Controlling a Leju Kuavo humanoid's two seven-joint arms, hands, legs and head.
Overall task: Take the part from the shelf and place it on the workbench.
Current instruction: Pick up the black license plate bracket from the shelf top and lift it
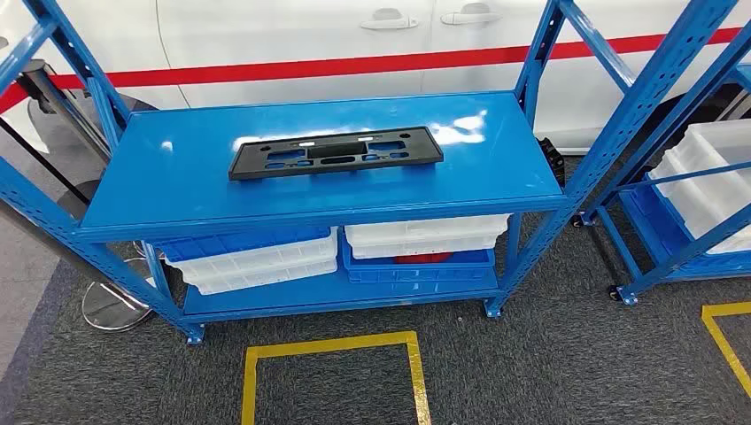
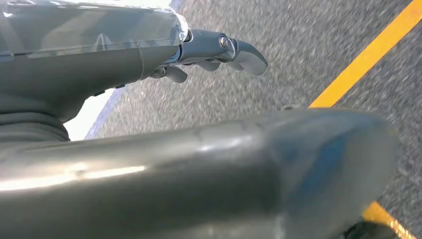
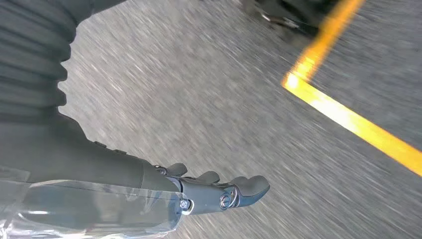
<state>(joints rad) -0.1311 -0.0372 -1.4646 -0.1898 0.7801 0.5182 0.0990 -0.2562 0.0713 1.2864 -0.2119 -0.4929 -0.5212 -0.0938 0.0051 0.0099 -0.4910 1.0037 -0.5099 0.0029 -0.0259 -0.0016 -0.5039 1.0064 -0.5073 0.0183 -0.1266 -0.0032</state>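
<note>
1. Your left hand [image 2: 219,50] hangs over the grey carpet floor [image 2: 278,55], fingers extended and apart, holding nothing.
2. Your right hand [image 3: 219,191] hangs the same way, fingers loose and empty, with a yellow tape line [image 3: 348,119] on the floor towards 2 o'clock.
3. You'll find the flat black rectangular plastic part [image 1: 335,151] lying on the top level of the blue metal shelf [image 1: 177,177], at about 12 o'clock in the head view.
4. White plastic bins [image 1: 425,235] sit on the level below.
</note>
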